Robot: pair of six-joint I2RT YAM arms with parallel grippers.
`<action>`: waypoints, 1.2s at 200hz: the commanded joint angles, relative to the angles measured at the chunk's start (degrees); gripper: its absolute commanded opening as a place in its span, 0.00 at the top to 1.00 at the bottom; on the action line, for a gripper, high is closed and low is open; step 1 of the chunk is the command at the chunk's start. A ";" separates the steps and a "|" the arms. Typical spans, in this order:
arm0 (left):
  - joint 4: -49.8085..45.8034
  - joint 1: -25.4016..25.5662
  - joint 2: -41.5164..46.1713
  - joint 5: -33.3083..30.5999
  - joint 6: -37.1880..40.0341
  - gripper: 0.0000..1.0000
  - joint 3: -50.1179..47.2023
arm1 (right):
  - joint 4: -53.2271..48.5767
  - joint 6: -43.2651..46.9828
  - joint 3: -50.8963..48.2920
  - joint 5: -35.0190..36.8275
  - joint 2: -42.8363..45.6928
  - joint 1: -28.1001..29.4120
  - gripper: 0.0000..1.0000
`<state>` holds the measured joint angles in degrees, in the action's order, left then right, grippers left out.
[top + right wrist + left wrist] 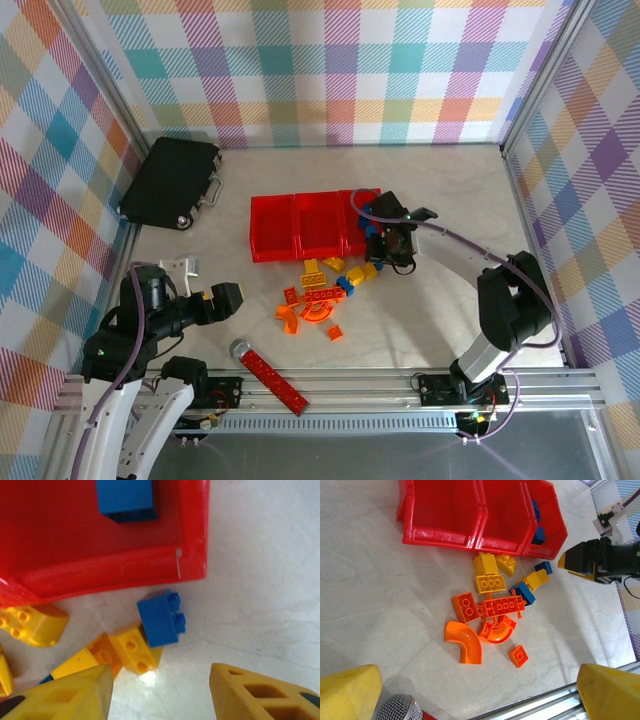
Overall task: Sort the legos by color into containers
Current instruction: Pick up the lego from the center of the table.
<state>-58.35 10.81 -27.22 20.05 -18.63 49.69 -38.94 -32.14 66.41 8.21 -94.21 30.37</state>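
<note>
My right claw is half open, holding nothing. The blue lego is lying on the tabletop just ahead of it, beside the red bin.

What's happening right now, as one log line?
right gripper: open, near loose blue brick | red bin: blue lego inside | left gripper: open

We take the row of three red plastic bins as landmark. Blue plastic bricks lie in its rightmost compartment. A scatter of orange, yellow and blue plastic bricks lies just before the row. A black hard case sits well left of it and slightly behind. A long red bar with a silver round end lies well before it.
</note>
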 commanded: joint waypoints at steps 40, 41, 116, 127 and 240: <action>-0.01 0.45 0.80 0.73 -0.18 0.00 -0.41 | 1.38 2.70 2.67 2.30 -4.84 -0.29 0.49; -0.01 0.44 0.79 0.71 -0.13 0.00 -0.40 | 1.39 2.70 2.63 2.36 -4.93 -0.26 0.49; -0.10 0.44 0.58 0.60 -0.21 0.00 -0.39 | 3.13 2.80 2.49 2.26 -8.08 -0.25 0.50; -0.10 0.44 0.59 0.60 -0.18 0.00 -0.40 | 3.25 2.88 2.68 2.35 -8.35 -0.31 0.50; -0.27 0.43 0.68 0.51 -0.20 0.00 -0.46 | 2.99 2.92 4.25 5.50 -10.38 -0.27 0.57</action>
<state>-58.37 10.81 -27.22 20.03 -18.63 49.67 -35.73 -29.87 69.14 12.12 -103.48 30.33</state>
